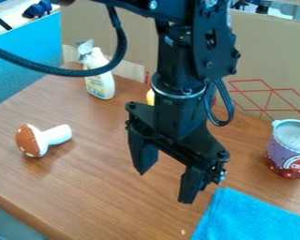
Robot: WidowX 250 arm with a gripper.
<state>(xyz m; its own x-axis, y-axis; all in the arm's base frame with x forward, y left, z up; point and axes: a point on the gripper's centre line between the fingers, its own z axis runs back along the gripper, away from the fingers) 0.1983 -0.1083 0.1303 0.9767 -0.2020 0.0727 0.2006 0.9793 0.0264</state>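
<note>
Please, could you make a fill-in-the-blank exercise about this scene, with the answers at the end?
The cloth at the lower right is ____ in colour.
The toy mushroom has ____ spots on its brown cap.
The purple and red container stands near the picture's ____ edge.
The end effector holds nothing; its fingers are ____, not closed.

Missing words: blue; white; right; open.

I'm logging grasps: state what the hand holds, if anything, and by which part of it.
Nothing is held. The hand hangs open over the wooden table, its two fingers apart with no object between them.
</note>
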